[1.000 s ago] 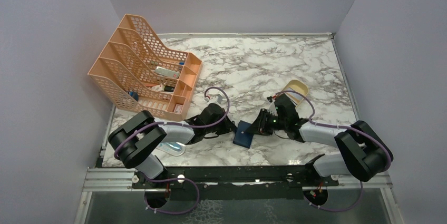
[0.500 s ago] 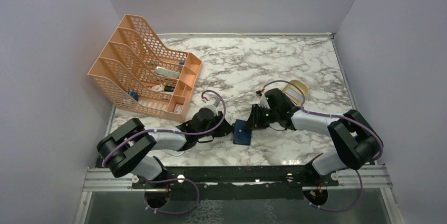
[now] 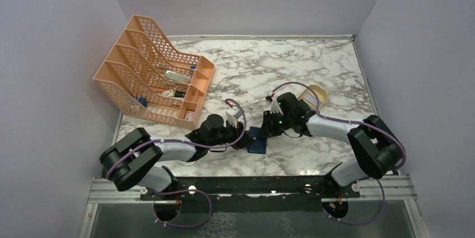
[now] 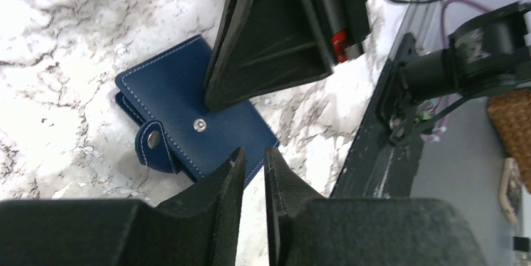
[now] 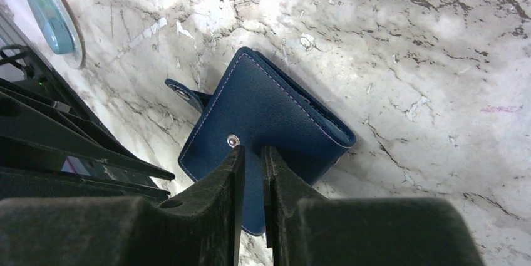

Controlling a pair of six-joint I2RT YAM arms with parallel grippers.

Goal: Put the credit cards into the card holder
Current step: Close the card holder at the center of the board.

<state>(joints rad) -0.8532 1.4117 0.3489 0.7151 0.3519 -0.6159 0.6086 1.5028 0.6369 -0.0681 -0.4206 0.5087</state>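
The card holder [image 3: 257, 141] is a navy wallet lying folded on the marble near the front edge, its snap strap undone [image 4: 153, 144]. My right gripper [image 3: 265, 131] comes down onto its cover from the right; its fingertips [image 5: 252, 149] rest just beside the snap button [image 5: 233, 141], a narrow slit apart with the cover held in it. My left gripper [image 3: 245, 139] sits at the wallet's left edge, its tips [image 4: 253, 150] a little apart over the wallet's corner, gripping nothing. I cannot pick out the credit cards in any view.
An orange mesh file rack [image 3: 154, 81] with small items stands at the back left. A tan oval tray [image 3: 316, 93] lies behind the right arm. A pale blue packet on an oval dish [image 5: 50, 19] lies near the left arm. The black front rail [image 4: 388, 128] is close by.
The left gripper swung in toward the wallet's left side and its jaws parted slightly. The right wrist shifted left and back over the wallet. The wallet has barely moved.
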